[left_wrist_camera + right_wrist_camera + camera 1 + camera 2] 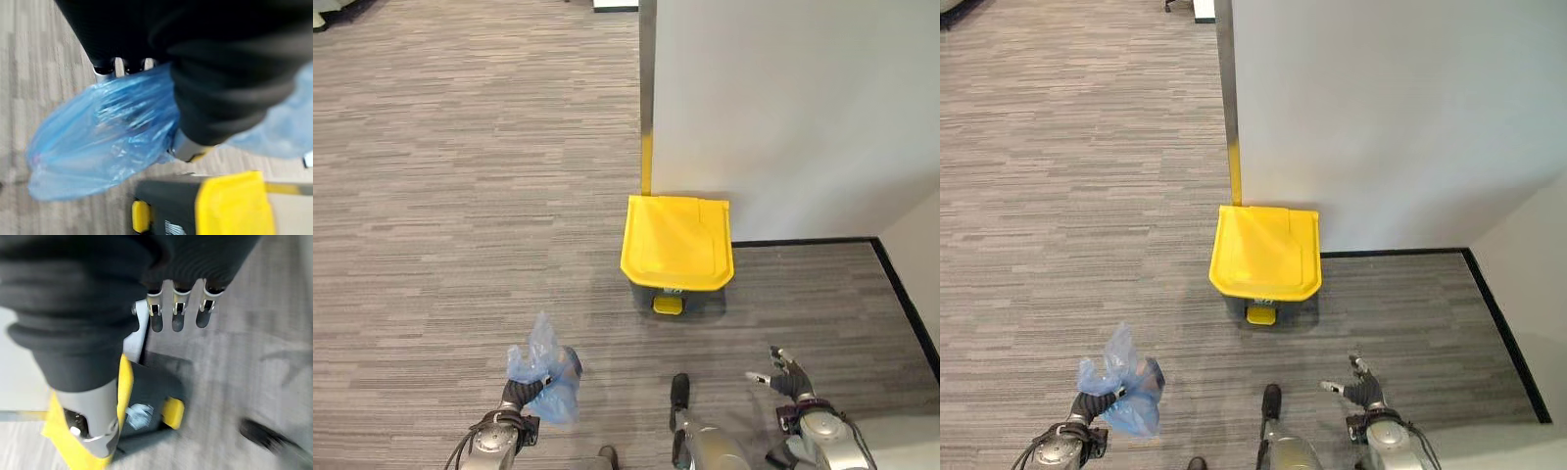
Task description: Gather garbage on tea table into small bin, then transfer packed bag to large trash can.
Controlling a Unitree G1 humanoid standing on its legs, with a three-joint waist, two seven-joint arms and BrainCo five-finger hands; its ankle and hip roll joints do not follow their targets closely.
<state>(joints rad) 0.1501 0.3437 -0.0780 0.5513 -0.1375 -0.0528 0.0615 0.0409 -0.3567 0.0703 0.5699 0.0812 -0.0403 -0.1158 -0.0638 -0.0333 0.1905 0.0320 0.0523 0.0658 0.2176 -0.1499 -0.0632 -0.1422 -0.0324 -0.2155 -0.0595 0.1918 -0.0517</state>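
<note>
A packed blue plastic bag [546, 377] hangs above the carpet at the lower left, with my left hand [515, 394] shut on its gathered top. The bag [102, 132] bulges past that hand in the left wrist view. A large grey trash can with a closed yellow lid [676, 241] and a yellow foot pedal [668, 305] stands against the white wall, ahead and to the right of the bag. My right hand [788, 376] is at the lower right, open and holding nothing, its fingers [177, 313] straight in the right wrist view.
A white wall [783, 108] with a metal corner strip [646, 98] rises behind the can. Black skirting [901, 284] runs along the right side. Grey striped carpet [460, 196] stretches wide to the left and front of the can.
</note>
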